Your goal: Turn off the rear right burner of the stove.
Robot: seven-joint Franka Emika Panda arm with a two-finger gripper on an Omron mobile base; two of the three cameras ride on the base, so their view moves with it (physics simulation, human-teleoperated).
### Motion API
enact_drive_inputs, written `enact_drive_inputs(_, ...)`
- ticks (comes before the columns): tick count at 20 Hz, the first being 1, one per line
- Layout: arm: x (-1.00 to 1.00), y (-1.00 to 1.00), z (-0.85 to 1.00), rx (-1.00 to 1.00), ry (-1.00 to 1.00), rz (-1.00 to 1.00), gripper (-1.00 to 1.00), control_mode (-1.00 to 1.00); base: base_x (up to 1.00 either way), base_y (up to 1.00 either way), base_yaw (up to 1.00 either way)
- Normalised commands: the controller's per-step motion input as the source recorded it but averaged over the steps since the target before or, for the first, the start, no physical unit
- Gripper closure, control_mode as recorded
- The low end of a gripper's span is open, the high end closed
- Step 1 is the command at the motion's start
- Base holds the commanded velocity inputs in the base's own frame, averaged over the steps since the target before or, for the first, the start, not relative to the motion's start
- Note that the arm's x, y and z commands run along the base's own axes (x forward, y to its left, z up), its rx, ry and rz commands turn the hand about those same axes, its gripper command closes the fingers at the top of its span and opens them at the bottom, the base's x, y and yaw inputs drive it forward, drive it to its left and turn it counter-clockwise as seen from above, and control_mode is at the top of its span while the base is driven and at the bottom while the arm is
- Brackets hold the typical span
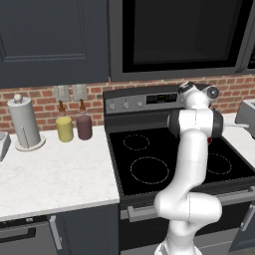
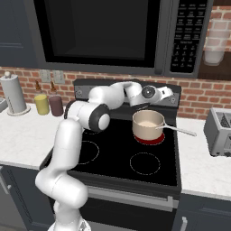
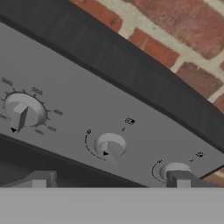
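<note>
The stove point(image 2: 115, 160) is a black glass-top range with a grey back panel point(image 3: 78, 109). Its rear right burner point(image 2: 151, 140) glows red under a pot point(image 2: 147, 122). My gripper point(image 2: 168, 93) is up at the right end of the back panel, just above and behind the pot. In the hand view the gripper point(image 3: 110, 179) is open, its fingertips point(image 3: 40, 178) wide apart. A small round knob point(image 3: 110, 146) sits between them, a short way ahead and untouched. A second knob point(image 3: 174, 169) is partly behind the right fingertip. A larger dial point(image 3: 22, 112) with numbers is at the left.
The pot's long handle point(image 2: 179, 130) points right toward a toaster point(image 2: 219, 131). A microwave point(image 2: 99, 31) hangs low over the stove. Two bottles point(image 1: 73, 126) and a paper towel roll point(image 1: 23, 122) stand on the left counter. Brick wall point(image 3: 175, 39) is behind the panel.
</note>
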Motion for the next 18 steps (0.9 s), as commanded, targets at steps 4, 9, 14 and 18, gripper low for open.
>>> enact_drive_inputs(4,0.15,0.00,0.00,0.00,0.00,0.00,-1.00,-1.00,0.00,0.00,0.00)
enact_drive_inputs(9,0.12,0.00,0.00,0.00,0.00,0.00,-1.00,-1.00,0.00,0.00,0.00)
enact_drive_inputs(14,0.09,0.02,0.00,0.00,0.00,0.00,-1.00,-1.00,0.00,0.00,0.00)
enact_drive_inputs(18,0.09,0.00,-0.01,0.00,0.00,0.00,-1.00,-1.00,0.00,0.00,0.00)
